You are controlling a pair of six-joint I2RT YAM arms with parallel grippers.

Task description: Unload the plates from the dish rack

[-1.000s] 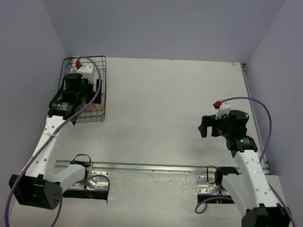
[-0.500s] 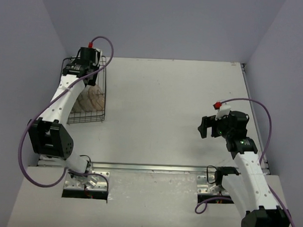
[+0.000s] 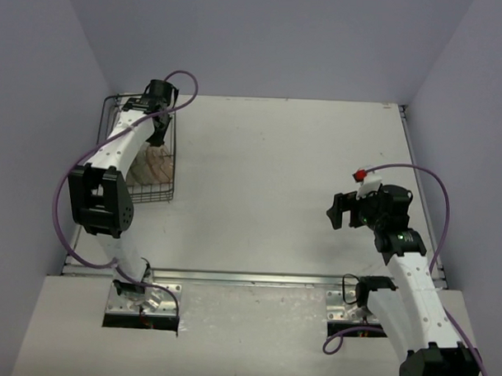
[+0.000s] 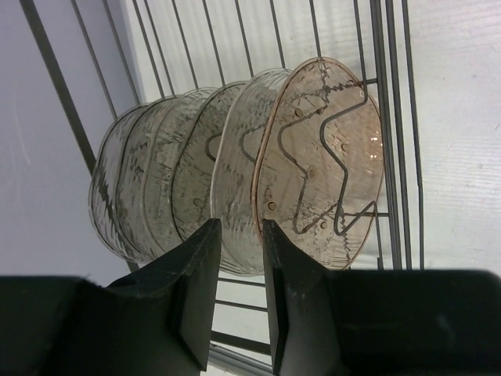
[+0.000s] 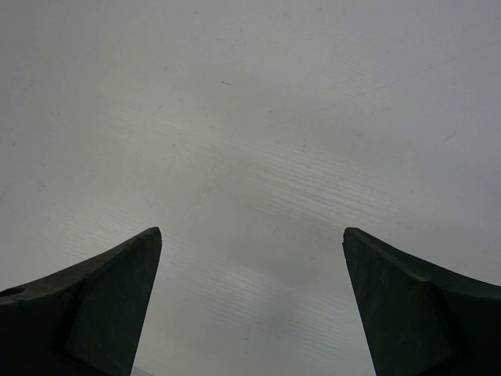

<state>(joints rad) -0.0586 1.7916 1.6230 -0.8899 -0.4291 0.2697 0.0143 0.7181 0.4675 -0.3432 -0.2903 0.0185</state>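
In the left wrist view several plates stand on edge in a row inside the black wire dish rack [image 4: 377, 47]. The nearest is pale pink [image 4: 321, 149]. Beside it stands a see-through plate [image 4: 235, 164], then greyer ones [image 4: 133, 180]. My left gripper [image 4: 241, 229] has its jaws drawn close together, and the see-through plate's rim sits between the tips. From above, the left gripper [image 3: 158, 134] reaches down into the dish rack [image 3: 171, 173] over the plates [image 3: 157, 164]. My right gripper [image 3: 338, 209] hangs open over bare table, holding nothing.
The rack stands at the table's far left corner, close to the left wall. Its tall wire sides surround the left gripper. The white table [image 3: 276, 172] stretches between the two arms, and a metal rail [image 3: 248, 278] runs along its near edge.
The left arm has stretched toward the rack's far end and swung its gripper down at the plates, and its jaws have narrowed from wide to a slim gap. The right arm has not moved.
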